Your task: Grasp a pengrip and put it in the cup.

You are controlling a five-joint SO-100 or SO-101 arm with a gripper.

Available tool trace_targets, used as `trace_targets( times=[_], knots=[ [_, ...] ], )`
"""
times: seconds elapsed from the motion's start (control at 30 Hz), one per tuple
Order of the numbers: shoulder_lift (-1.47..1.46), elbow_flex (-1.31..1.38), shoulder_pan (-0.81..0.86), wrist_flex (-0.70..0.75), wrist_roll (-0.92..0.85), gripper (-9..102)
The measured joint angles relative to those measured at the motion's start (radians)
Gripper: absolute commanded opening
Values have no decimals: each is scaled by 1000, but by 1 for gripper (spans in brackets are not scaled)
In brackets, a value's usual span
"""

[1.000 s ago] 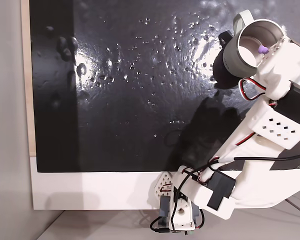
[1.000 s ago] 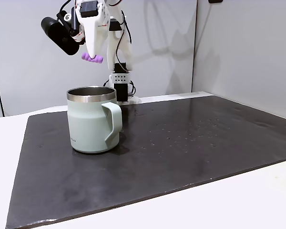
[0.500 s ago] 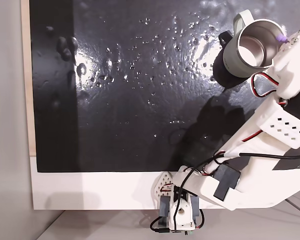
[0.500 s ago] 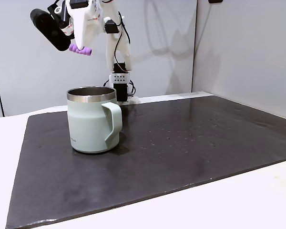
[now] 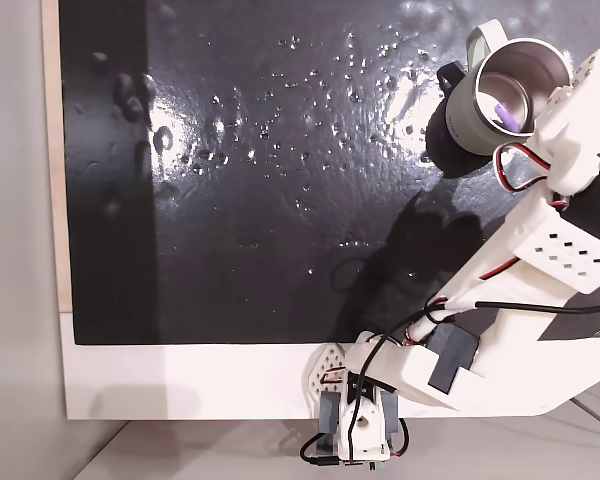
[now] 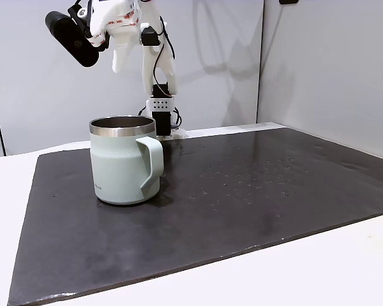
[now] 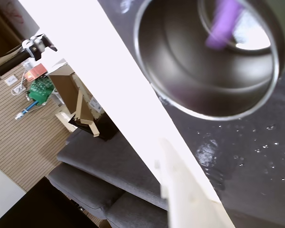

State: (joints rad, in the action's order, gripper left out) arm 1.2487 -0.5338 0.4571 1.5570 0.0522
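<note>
The cup [image 6: 122,167] stood on the mat [image 6: 242,191], near its left edge in a fixed view. In a fixed view from above, the cup [image 5: 500,95] was at the far right corner of the mat [image 5: 280,170]. The pengrip [image 5: 507,112] was inside the cup. The gripper [image 6: 108,48] hung above the cup, a little to the left, apart from it.

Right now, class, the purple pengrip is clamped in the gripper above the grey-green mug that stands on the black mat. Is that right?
Not quite. The pengrip is not in the gripper; it is inside the mug, as a fixed view from above and the wrist view show. The gripper is above the mug with nothing in it, and the mug does stand on the black mat.
</note>
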Motion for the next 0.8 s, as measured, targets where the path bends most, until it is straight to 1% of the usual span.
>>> trace_targets(
  times=[0.37,0.8],
  knots=[
    [-21,147,-21,107,0,35],
    [-23,158,-38,124,0,33]
  ],
)
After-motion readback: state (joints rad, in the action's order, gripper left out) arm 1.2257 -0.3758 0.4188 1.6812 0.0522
